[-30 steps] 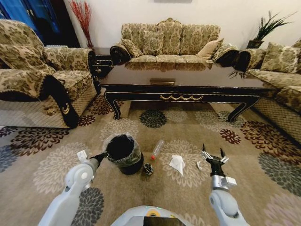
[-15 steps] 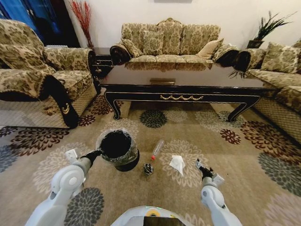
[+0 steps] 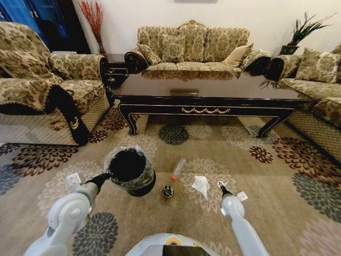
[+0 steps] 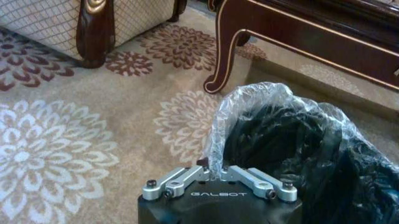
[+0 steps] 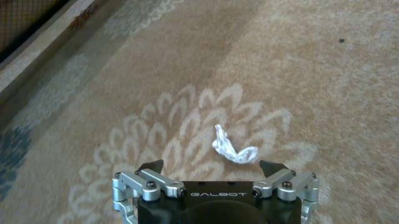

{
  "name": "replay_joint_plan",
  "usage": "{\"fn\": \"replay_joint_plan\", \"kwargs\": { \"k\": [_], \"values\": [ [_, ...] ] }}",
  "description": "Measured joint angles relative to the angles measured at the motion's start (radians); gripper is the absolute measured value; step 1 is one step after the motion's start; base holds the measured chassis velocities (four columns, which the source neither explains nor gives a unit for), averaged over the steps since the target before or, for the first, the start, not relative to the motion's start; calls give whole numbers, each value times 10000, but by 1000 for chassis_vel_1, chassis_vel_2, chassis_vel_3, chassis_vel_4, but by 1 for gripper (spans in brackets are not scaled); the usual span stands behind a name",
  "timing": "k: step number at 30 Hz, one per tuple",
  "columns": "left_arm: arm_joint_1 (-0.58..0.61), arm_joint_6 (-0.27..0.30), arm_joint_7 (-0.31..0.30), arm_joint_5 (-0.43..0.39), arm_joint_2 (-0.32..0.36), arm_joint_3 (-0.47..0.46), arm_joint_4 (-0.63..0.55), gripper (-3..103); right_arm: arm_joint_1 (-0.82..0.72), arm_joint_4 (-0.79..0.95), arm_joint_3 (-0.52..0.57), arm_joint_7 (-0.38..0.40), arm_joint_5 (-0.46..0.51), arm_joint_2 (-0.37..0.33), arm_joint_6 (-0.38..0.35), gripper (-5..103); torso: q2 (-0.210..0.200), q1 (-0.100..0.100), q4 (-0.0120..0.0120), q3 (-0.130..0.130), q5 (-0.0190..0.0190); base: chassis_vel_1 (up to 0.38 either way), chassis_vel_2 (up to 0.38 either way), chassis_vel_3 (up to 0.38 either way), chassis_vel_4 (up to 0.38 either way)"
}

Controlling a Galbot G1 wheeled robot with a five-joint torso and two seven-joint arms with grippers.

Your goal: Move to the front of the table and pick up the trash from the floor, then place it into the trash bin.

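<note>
Lying directly ahead of the wide-open right hand (image 5: 212, 169), a small white paper scrap (image 5: 232, 147) is framed between its fingertips; the trash bin (image 3: 129, 172) is gripped by the left hand (image 4: 213, 176)

Table (image 3: 205, 96) sits across the rug's (image 3: 224, 138) far edge, sofa (image 3: 194, 48) behind it, armchair (image 3: 45, 80) at rug's left edge. Trash bin (image 3: 129, 172) on rug btwn table and robot, left of centre; left claw (image 3: 108, 175) at its rim. Right of bin, in a row: small ball (image 3: 168, 191), bottle (image 3: 178, 168) slightly farther out twd table, paper wad (image 3: 201, 185). Small paper scrap (image 5: 232, 147) just ahead of right claw (image 3: 220, 185), right of the wad.
</note>
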Motion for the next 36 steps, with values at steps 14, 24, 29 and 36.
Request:
{"fn": "replay_joint_plan", "kwargs": {
  "k": [14,24,29,36],
  "values": [
    [-3,-22,-41,0,35,48,43,3,818,-1375,-26,313,-868,170,42,94,0,0,0,0,0,0,0,0,0],
    [-119,-46,-54,3,50,161,123,3,1082,-1801,-147,298,-1117,348,5,89,0,0,1,0,0,0,0,0,0],
    [-154,-55,-58,3,57,194,141,3,1170,-1994,-175,273,-1265,416,-9,79,0,0,1,0,0,0,0,0,0],
    [-236,-70,-67,42,47,305,204,3,1209,-2115,-176,268,-1458,407,-50,51,0,0,1,0,1,0,0,0,0]
  ]
}}
